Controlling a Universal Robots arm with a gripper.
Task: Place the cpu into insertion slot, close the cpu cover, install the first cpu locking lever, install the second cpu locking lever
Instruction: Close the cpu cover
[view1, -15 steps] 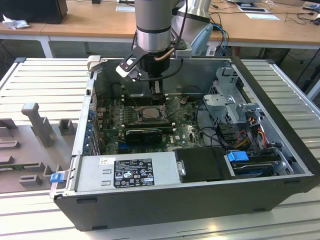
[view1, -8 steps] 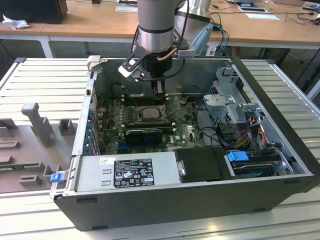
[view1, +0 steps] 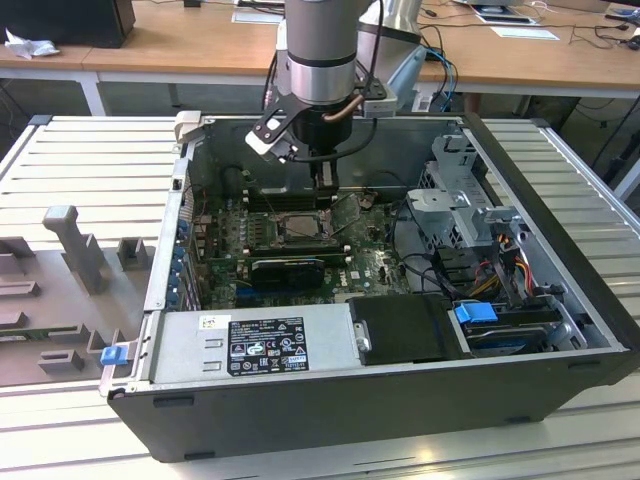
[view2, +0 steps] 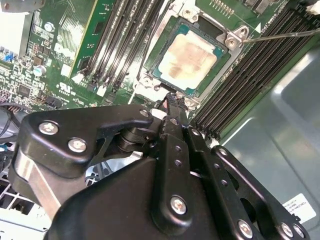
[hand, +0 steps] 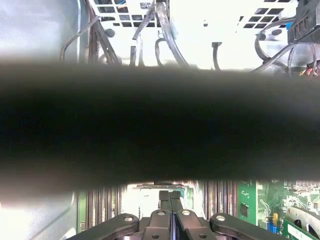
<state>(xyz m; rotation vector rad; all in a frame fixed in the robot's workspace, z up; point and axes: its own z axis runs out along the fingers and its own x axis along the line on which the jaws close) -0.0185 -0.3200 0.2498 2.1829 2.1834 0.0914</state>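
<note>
Silver-grey square cpu lies in dark silver-rimmed insertion slot
Black pincer closed tight beside the slot's rim

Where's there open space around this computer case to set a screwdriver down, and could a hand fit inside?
Bare ribbed table lies on the exterior view's right of the case, and on that view's left beside the grey fixtures. Inside is crowded: the gripper hangs by the cpu, and cables pack the drive cage side.

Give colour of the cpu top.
Pale silver-grey with a tan blotch across the middle; the cpu shows best in the second wrist view.
</note>
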